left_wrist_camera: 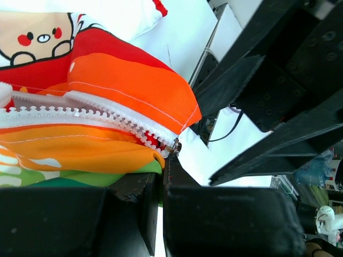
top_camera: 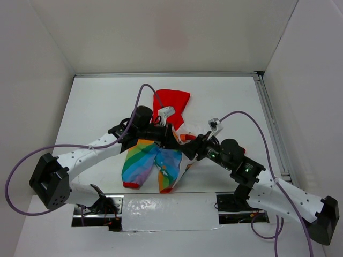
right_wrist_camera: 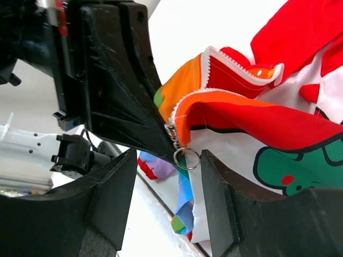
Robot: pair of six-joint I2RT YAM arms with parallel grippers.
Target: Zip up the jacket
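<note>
The jacket [top_camera: 151, 160] lies in the middle of the table, red hood [top_camera: 171, 100] at the far end and rainbow stripes toward me. In the left wrist view its white zipper [left_wrist_camera: 107, 115] runs open down to the metal slider [left_wrist_camera: 174, 146]. My left gripper [left_wrist_camera: 162, 179] is shut on the jacket's edge just beside the slider. In the right wrist view the slider's pull ring [right_wrist_camera: 186, 158] hangs between the fingers [right_wrist_camera: 220, 198] of my right gripper [right_wrist_camera: 169, 155], which stands open around it, the ring close to the right-hand finger. From above, the two grippers [top_camera: 172, 138] [top_camera: 188, 150] meet over the jacket's front.
Purple cables [top_camera: 144, 88] loop from both arms over the table. A metal rail [top_camera: 270, 123] runs along the right edge, with white walls close on three sides. A taped white strip [top_camera: 169, 211] lies between the arm bases.
</note>
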